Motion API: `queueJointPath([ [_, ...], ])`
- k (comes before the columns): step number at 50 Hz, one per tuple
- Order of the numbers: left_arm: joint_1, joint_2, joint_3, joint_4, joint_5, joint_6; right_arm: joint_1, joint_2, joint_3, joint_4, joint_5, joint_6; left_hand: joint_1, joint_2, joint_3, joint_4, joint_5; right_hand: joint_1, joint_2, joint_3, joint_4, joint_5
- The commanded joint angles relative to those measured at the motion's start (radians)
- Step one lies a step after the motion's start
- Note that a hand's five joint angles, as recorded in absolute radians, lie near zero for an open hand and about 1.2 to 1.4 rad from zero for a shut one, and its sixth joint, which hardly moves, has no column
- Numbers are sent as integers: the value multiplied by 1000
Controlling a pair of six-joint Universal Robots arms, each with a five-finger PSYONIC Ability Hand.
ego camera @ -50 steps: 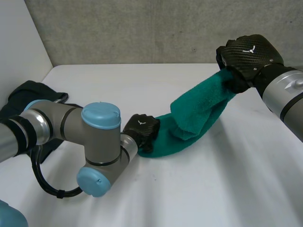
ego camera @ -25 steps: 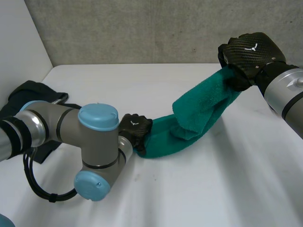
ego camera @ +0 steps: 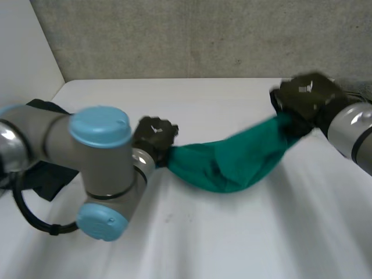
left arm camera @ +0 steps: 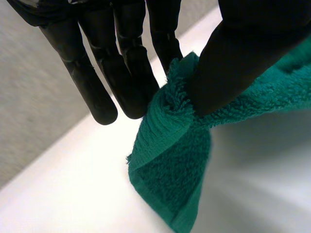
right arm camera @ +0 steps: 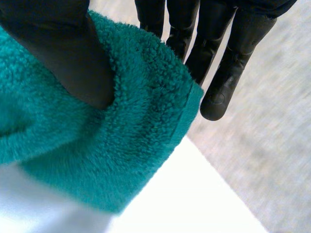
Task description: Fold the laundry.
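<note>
1. Teal towel, one: its long axis runs across the white table, slung from hand to hand, with the middle sagging toward the table.
2. Left hand, one: straight fingers and thumb pinch the towel's left end.
3. Right hand, one: the thumb clamps the towel's other end against its fingers.
4. Dark cloth, one: at the table's left edge, well apart from the towel.

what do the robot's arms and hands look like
The left arm and right arm are thick grey tubes; round light-blue caps cover the left one's joints. The left robot hand and right robot hand are black, each with a small pale mark on its back and round-tipped fingers.
</note>
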Motion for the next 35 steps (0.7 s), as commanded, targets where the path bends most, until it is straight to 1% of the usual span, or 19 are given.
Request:
queueJointPath([
  [1,56,151,-102,0,14,5,-105,136,1,325,9,-288,275,203,210,199,244,433,219,215,210,244],
  [2,59,154,-114,3,16,7,-107,159,-3,324,3,-308,275,203,210,199,244,433,219,215,210,244],
  [5,64,147,-111,9,14,5,-107,197,-20,253,4,-276,275,203,210,199,244,433,219,215,210,244],
  [6,67,130,-94,21,14,7,-107,235,-35,176,3,-245,275,203,210,199,244,433,219,215,210,244],
  [9,69,75,-32,72,13,16,-107,281,-80,62,12,-198,275,203,210,199,244,433,219,215,210,244],
  [10,72,41,37,117,10,22,-107,309,-127,-7,14,-164,275,203,210,199,244,433,219,215,210,244],
  [13,93,9,152,181,5,43,-107,341,-224,-110,23,-98,275,203,210,199,244,433,219,215,210,244],
  [14,113,-2,233,217,3,66,-107,355,-286,-165,43,-54,275,203,210,199,244,433,219,215,210,244],
  [17,119,-1,344,280,3,94,-96,357,-383,-258,89,22,275,203,210,199,244,433,219,215,210,244],
  [18,119,6,398,332,0,103,-82,354,-428,-325,121,76,275,203,210,199,244,433,219,215,210,244],
  [22,118,50,432,479,-6,105,-78,337,-462,-500,155,211,275,203,210,199,244,433,219,215,210,244],
  [23,116,65,427,498,-6,105,-79,328,-465,-525,159,230,275,203,210,199,244,433,219,215,210,244],
  [25,118,97,410,530,-4,105,-76,302,-459,-536,152,253,275,203,210,199,244,433,219,215,210,244],
  [26,119,123,378,541,-3,106,-76,274,-450,-516,146,261,275,203,210,199,244,433,219,215,210,244],
  [29,118,156,294,540,0,102,-75,260,-427,-442,126,260,275,203,210,199,244,433,219,215,210,244],
  [30,116,165,229,540,3,103,-75,259,-399,-369,98,257,275,203,210,199,244,433,219,215,210,244],
  [32,115,168,162,537,5,102,-75,260,-367,-290,64,253,275,203,210,199,244,433,219,215,210,244],
  [33,113,168,130,537,5,102,-76,263,-330,-216,23,243,275,203,210,199,244,433,219,215,210,244],
  [35,107,168,36,532,8,100,-78,268,-281,-160,-20,224,275,203,210,199,244,433,219,215,210,244],
])
